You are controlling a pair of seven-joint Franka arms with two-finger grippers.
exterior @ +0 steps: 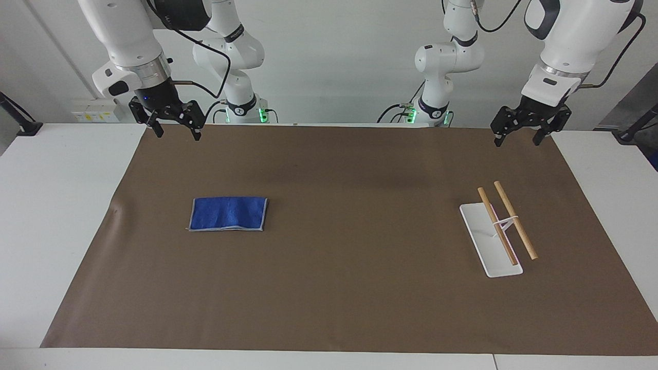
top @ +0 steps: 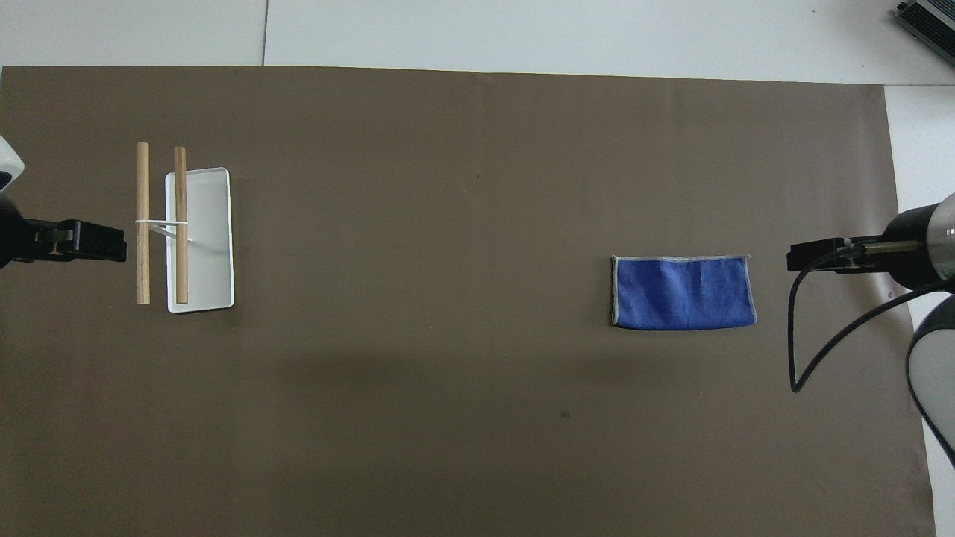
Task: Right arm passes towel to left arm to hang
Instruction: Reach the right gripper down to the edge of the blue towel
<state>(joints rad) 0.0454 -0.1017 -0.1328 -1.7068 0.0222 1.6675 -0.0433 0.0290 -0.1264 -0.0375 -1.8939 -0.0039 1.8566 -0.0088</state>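
Basically nothing done yet: the towel (exterior: pixel 228 214) lies flat on my bench (exterior: pixel 349 308), toward the right arm's end. Right pincer (exterior: pixel 176 131) and left pincer (exterior: pixel 515 137) hang apart, empty; pickup, handover, hanging remain.

Nope, nothing readable here. No words, brand names, numbers or stickers that I can make out on anything in either view. There's a pale box (exterior: pixel 95 110) by the wall with small yellowish marks on it that might be labels, but they're too small to tell what they say.
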